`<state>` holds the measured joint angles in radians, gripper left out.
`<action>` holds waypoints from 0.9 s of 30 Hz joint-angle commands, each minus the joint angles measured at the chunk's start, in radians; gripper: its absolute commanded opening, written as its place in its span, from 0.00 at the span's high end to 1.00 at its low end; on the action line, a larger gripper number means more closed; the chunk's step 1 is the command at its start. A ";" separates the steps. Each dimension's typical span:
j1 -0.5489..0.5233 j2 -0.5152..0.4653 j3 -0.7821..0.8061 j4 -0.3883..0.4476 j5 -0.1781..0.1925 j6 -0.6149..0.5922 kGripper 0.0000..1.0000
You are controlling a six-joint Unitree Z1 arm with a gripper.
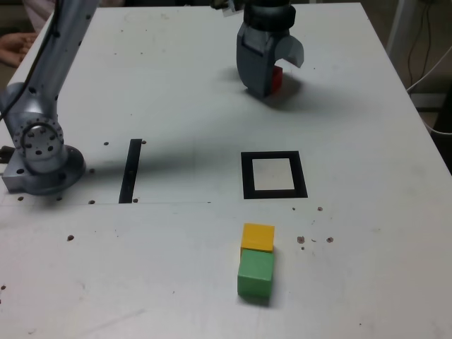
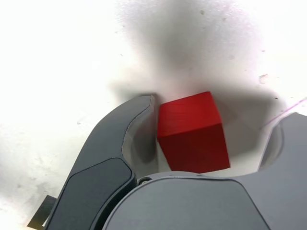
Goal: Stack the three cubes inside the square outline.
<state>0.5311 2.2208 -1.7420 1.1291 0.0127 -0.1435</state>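
Observation:
My gripper (image 1: 270,82) is low over the far part of the table, its jaws open on either side of the red cube (image 1: 277,78). In the wrist view the red cube (image 2: 192,132) rests on the table between the fingers of the gripper (image 2: 218,112). One finger (image 2: 136,115) is close beside it and the other stands apart. The square outline (image 1: 274,193) lies nearer the camera with nothing in it. The yellow cube (image 1: 257,236) and the green cube (image 1: 255,274) sit touching each other in front of the outline.
A thin black strip (image 1: 131,171) lies at the exterior view's left of the outline. The arm's base (image 1: 42,152) stands at the left edge. A person's hand (image 1: 14,46) shows at the far left corner. Cables (image 1: 431,70) hang off the table's right side.

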 commanded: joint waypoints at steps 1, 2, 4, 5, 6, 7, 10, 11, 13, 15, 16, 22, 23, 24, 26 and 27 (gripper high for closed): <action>0.003 -0.002 -0.001 -0.018 0.000 -0.003 0.20; 0.003 -0.001 -0.001 -0.025 0.001 -0.005 0.20; 0.005 0.000 -0.001 -0.039 0.003 -0.009 0.20; 0.007 0.001 -0.001 -0.043 0.005 -0.012 0.21; 0.009 0.002 -0.002 -0.044 0.008 -0.017 0.22; 0.011 0.002 -0.002 -0.043 0.011 -0.020 0.23; 0.015 0.002 0.000 -0.039 0.017 -0.029 0.25; 0.016 0.002 0.001 -0.038 0.019 -0.031 0.26; 0.017 0.002 0.003 -0.036 0.021 -0.032 0.26; 0.017 0.001 0.004 -0.034 0.022 -0.033 0.29; 0.017 0.001 0.005 -0.034 0.022 -0.033 0.30; 0.017 0.001 0.008 -0.035 0.025 -0.034 0.37; 0.016 0.001 0.008 -0.035 0.024 -0.034 0.38; 0.016 0.000 0.009 -0.035 0.022 -0.034 0.38; 0.015 -0.003 0.009 -0.038 0.019 -0.030 0.39; 0.015 -0.004 0.010 -0.042 0.019 -0.024 0.40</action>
<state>0.5482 2.2208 -1.7350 1.0935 0.0340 -0.1758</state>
